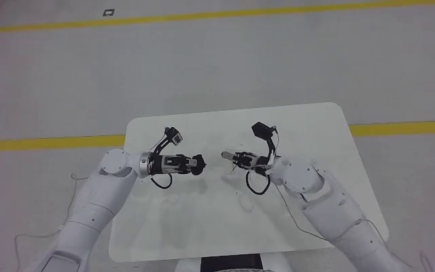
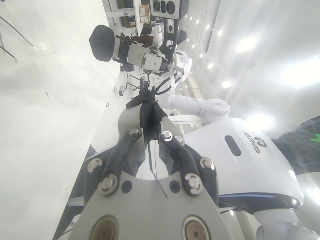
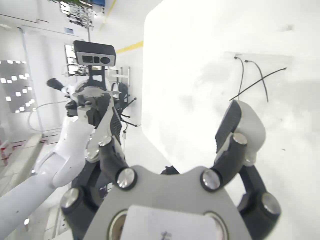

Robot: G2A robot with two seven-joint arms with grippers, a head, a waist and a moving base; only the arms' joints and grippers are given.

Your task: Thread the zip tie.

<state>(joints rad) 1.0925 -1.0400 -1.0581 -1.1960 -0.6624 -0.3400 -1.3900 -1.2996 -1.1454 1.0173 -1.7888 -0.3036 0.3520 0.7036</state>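
My left gripper (image 2: pixel 149 102) is shut on a thin black zip tie (image 2: pixel 155 174), whose strap runs back between the fingers toward the wrist. In the top view the left gripper (image 1: pixel 199 164) hovers over the middle of the white table (image 1: pixel 306 122) and points at the right gripper (image 1: pixel 228 158) a short gap away. My right gripper (image 3: pixel 172 119) stands open with nothing between its ribbed pads (image 3: pixel 231 118). From the left wrist it appears farther off as the right gripper (image 2: pixel 125 53), facing me.
Three spare black zip ties (image 3: pixel 252 81) lie crossed in a clear shallow tray (image 3: pixel 282 58) on the table; the same tray (image 2: pixel 27 21) shows in the left wrist view. A small object (image 1: pixel 246 204) lies on the table near the right forearm.
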